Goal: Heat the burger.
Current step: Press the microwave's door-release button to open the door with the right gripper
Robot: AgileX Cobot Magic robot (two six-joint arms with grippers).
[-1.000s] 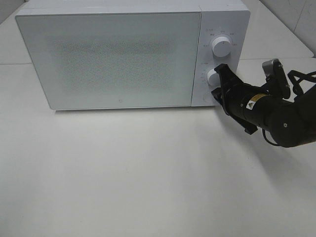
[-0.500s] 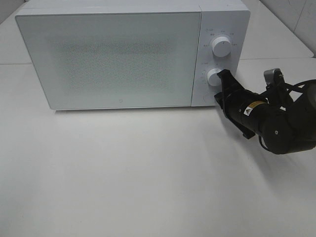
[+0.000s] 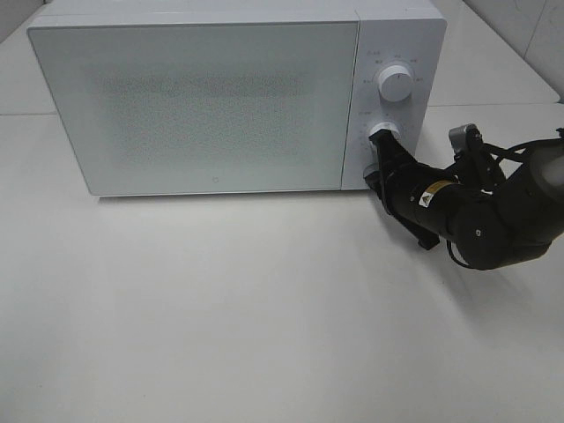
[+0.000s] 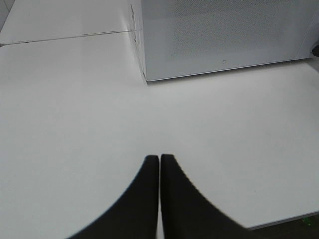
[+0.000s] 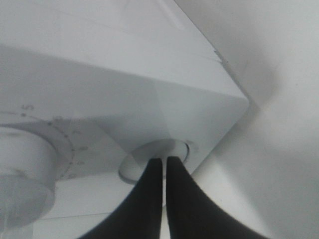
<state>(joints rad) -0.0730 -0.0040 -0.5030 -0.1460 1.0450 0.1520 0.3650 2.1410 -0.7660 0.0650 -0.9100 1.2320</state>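
No burger shows in any view. The white microwave (image 3: 203, 97) stands at the back of the table with its frosted door closed. My right gripper (image 3: 374, 167) is shut, with its tips against the bottom of the control panel, just under the lower knob (image 3: 384, 134). In the right wrist view the shut fingertips (image 5: 163, 160) rest on the round push button (image 5: 137, 167), beside the lower knob (image 5: 20, 164). My left gripper (image 4: 159, 158) is shut and empty above bare table, well away from the microwave (image 4: 224, 35).
An upper knob (image 3: 394, 84) sits above the lower one on the panel. The white table (image 3: 220, 308) spreads in front of the microwave. The right arm's black body (image 3: 476, 216) lies low to the right of the microwave.
The right gripper has slid left and down from the lower knob to the round button beneath it, and the arm has dropped lower. The microwave door has stayed closed.
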